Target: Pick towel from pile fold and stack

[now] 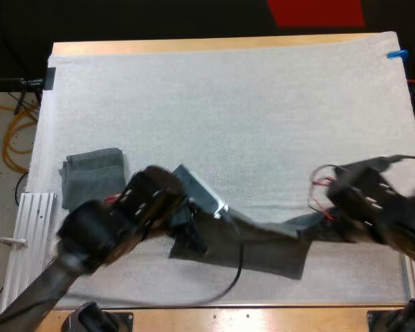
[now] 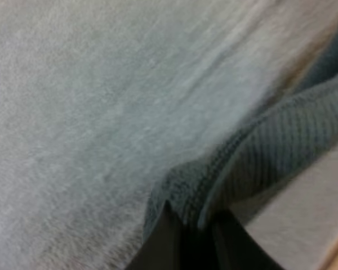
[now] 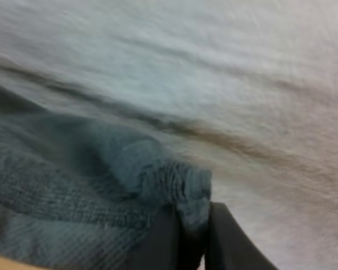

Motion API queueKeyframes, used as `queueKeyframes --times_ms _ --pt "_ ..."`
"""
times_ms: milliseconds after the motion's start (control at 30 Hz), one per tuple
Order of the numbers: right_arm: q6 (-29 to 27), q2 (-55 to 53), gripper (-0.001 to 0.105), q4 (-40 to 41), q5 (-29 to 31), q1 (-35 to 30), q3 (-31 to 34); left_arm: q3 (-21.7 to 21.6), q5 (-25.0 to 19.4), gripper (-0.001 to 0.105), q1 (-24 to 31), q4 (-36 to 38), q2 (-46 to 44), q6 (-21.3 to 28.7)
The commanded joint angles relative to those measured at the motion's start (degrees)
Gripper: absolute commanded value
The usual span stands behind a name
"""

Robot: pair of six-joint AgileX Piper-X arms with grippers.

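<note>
The right gripper (image 3: 192, 214), its two black fingers (image 3: 158, 244) seen close up, pinches a bunched fold of a dark grey-green towel (image 3: 73, 185) from both sides. From the fingertips the ribbed, rumpled cloth spreads toward nine o'clock, held up above the white mat (image 3: 225, 67). Bare mat stretches from eleven round to three o'clock of the gripper.

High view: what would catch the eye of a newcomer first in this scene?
A dark towel is stretched between the two hands along the near edge of the mat. The left hand pinches one end and the right hand the other. A folded towel lies at the left side of the mat.
</note>
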Motion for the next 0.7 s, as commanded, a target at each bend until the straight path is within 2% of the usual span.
queueKeyframes --times_ms 0,100,167,267,333,467,667 --pt "-2.11 0.88 0.0 -2.36 1.02 -1.72 0.98 0.94 -1.33 0.0 1.48 -1.67 1.07 0.98" --pt "-6.45 4.07 0.0 -11.35 0.36 -7.47 3.41 2.93 -0.01 0.0 7.22 -4.92 4.45 4.29" --pt "-9.28 7.14 0.0 -19.1 -4.24 -12.24 4.49 4.45 3.23 0.0 11.87 -10.84 7.09 8.42" --pt "-10.26 12.94 0.0 -27.19 -10.6 -17.96 4.42 5.18 9.01 0.0 16.54 -18.54 11.47 12.12" --pt "-10.23 16.82 0.0 -31.13 -12.71 -20.46 4.42 5.17 11.47 0.0 19.12 -21.72 14.59 13.41" --pt "-10.23 23.78 0.0 -37.62 -15.57 -23.54 4.32 5.17 12.99 0.0 23.57 -27.54 21.79 14.32" --pt "-6.98 30.74 0.0 -44.2 -17.43 -24.55 4.31 5.17 17.12 0.0 27.18 -34.23 29.56 14.86"
